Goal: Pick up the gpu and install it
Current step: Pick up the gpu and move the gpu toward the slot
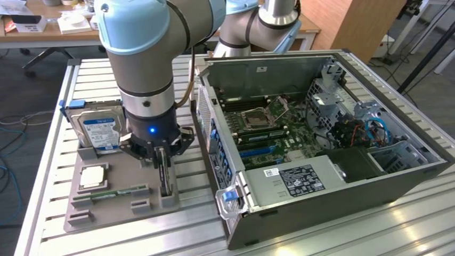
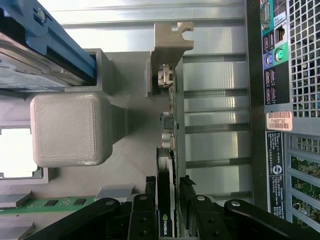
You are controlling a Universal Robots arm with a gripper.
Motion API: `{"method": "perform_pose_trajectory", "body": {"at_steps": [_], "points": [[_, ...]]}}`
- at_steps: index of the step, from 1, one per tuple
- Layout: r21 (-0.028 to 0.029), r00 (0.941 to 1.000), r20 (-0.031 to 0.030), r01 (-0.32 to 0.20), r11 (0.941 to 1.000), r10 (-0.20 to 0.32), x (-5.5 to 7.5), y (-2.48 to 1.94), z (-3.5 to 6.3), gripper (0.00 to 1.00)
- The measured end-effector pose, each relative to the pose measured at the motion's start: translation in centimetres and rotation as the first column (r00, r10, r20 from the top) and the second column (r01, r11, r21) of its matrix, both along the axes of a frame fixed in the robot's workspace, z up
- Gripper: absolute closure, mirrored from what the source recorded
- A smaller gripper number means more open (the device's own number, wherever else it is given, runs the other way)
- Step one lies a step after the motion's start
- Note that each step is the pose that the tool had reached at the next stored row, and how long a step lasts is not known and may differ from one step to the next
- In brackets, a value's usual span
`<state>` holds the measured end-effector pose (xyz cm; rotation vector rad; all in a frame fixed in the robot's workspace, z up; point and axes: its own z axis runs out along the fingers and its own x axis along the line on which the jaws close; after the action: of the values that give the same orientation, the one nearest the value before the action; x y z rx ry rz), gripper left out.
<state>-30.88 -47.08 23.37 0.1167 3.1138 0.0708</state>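
The gpu (image 1: pixel 165 178) is standing on edge in a slot of the grey fixture tray (image 1: pixel 106 216), at the tray's three o'clock side in the exterior view. Its silver end bracket (image 2: pixel 170 40) is showing at the far end of the card in the wrist view. The gripper (image 1: pixel 162 156) is hanging straight above the card. Its black fingers (image 2: pixel 150 195) are reaching down along both faces, the jaws closed on the card. From the gpu, a hard drive (image 1: pixel 99 130) is sitting upright at ten o'clock. A memory stick (image 1: pixel 106 195) is standing on edge at eight o'clock. The open computer case (image 1: pixel 334 176) is resting at three o'clock on the slatted table (image 1: pixel 398 232), just beside the tray.
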Motion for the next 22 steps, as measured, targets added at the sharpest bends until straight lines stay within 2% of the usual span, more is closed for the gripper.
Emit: {"method": "perform_pose_trajectory", "body": {"at_steps": [13,15,16,22], "points": [[-0.0001,1.0,-0.0001,0.0,1.0,0.0,0.0,-0.08,0.0,0.67],[-0.0001,1.0,-0.0001,0.0,1.0,0.0,0.0,-0.08,0.01,0.69],[-0.0001,1.0,0.0,0.0,1.0,0.0,0.0,-0.08,0.0,0.74],[-0.0001,1.0,0.0,0.0,1.0,0.0,0.0,-0.08,0.0,0.74]]}}
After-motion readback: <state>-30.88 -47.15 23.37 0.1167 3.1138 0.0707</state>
